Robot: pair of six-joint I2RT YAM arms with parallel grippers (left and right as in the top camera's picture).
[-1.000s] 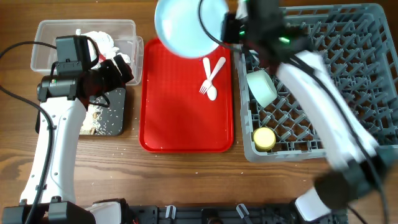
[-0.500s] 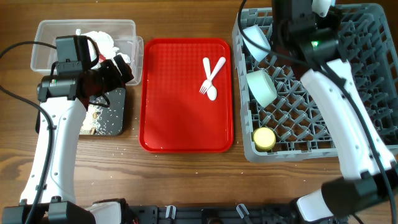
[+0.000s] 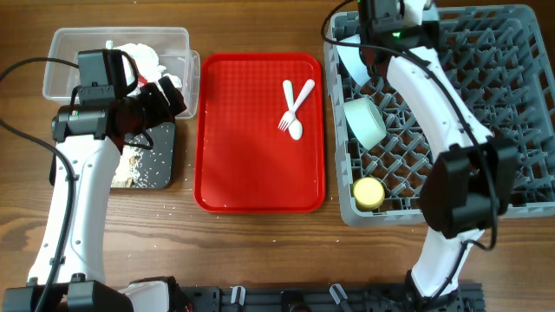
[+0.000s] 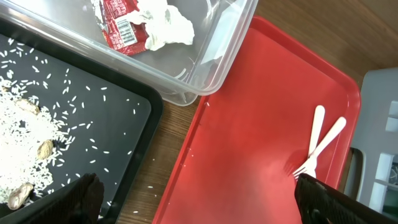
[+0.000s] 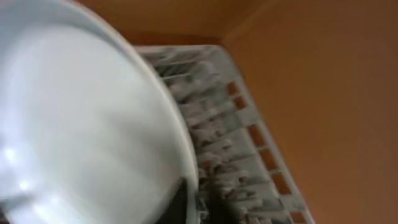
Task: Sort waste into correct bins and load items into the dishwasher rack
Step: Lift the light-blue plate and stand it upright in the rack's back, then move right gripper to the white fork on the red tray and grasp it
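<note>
**Grey pegged rack with crockery; cutlery on red tray**

The light blue round plate point(image 3: 349, 59) is held over the lattice dishwasher rack point(image 3: 486, 104) by the right gripper point(image 3: 375, 35). A mint bowl point(image 3: 366, 121) and a yellow cup point(image 3: 368, 192) are racked. The white plastic fork point(image 4: 323, 146) and spoon point(image 4: 316, 127) are crossed on the glossy red tray point(image 4: 249, 124). A crumpled napkin point(image 4: 165, 25) and a red wrapper point(image 4: 118, 28) are contained in the clear tub point(image 4: 211, 68), and rice point(image 4: 25, 130) is scattered in the black tray point(image 4: 93, 118). The left gripper point(image 4: 205, 205) is spread wide and empty.

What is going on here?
The right arm reaches over the large grey plastic dishwasher rack, with the light blue round plate in its gripper. A pale mint bowl and small yellow cup sit in the rack. The left end effector hangs open by the black rectangular tray. The white plastic fork and spoon lie on the flat red tray.
</note>
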